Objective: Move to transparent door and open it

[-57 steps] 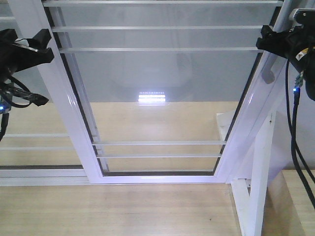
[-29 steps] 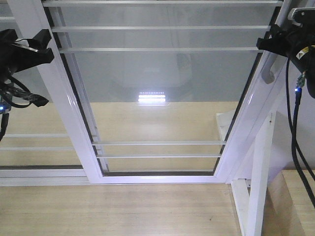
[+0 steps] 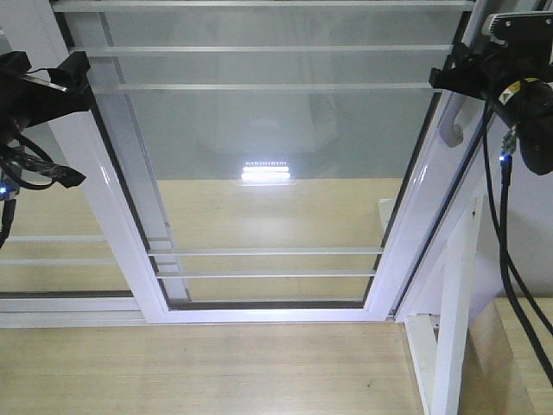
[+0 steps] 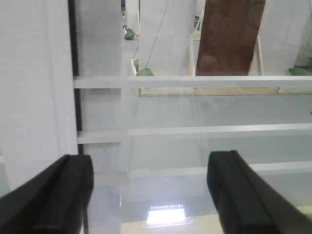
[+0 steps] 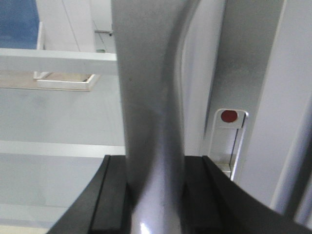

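The transparent door (image 3: 268,130) fills the front view: clear glass, white frame, thin white bars. Its grey curved handle (image 3: 451,128) runs down the right stile. My right gripper (image 3: 451,79) is shut on that handle. In the right wrist view the handle (image 5: 151,97) fills the gap between both black fingers, and the gripper (image 5: 155,195) clamps it. My left gripper (image 3: 76,79) is open and empty, close in front of the door's left stile. In the left wrist view the gripper (image 4: 146,195) faces the glass and bars (image 4: 195,130).
A slanted white support post (image 3: 456,311) stands at the lower right. A fixed glass panel (image 3: 52,251) lies to the left behind the door. A lock plate with a red dot (image 5: 229,116) sits beside the handle. A brown board (image 4: 229,34) shows beyond the glass.
The door has slid left with my right gripper on its handle. A dark gap has opened along its right stile. The left arm has not moved.
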Motion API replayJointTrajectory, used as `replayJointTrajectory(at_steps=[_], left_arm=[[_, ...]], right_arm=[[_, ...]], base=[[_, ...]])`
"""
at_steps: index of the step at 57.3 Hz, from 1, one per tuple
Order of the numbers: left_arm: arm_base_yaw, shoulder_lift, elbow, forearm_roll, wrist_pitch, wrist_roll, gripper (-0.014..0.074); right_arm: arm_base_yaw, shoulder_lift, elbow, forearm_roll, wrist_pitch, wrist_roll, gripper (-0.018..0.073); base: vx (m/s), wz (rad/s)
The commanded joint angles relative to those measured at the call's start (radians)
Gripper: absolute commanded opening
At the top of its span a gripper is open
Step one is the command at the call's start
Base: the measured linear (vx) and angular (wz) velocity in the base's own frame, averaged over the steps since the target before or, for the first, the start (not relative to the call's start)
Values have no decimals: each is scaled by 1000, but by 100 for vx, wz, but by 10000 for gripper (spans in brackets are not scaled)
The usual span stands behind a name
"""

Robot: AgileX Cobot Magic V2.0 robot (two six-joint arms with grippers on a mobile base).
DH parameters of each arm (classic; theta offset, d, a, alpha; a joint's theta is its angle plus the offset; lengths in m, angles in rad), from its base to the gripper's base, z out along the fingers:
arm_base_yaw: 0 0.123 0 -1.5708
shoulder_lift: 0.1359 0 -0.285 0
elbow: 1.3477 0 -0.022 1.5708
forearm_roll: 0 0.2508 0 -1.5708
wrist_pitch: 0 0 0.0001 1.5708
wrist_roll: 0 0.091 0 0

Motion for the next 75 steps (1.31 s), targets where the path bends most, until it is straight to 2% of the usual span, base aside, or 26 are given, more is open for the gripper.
replayJointTrajectory(at_steps=[1, 51, 63, 68, 75], left_arm=[[1, -33, -34, -10, -76, 0, 585], [1, -33, -34, -10, -76, -1, 585], [-3, -33, -34, -8, -74, -4, 585], [-12, -33, -34, 34, -72, -12, 585], [-53, -33, -34, 136, -72, -31, 585]], right_arm=[[106, -50, -25, -107, -90, 51, -6], [399, -50, -25, -107, -91, 52, -6], [410, -53, -25, -154, -89, 49, -6], [406, -74, -25, -151, -61, 43, -6], [380, -150, -22, -149, 80, -19, -6]], base=[[0, -1], [0, 0], [0, -1], [0, 0], [0, 0]])
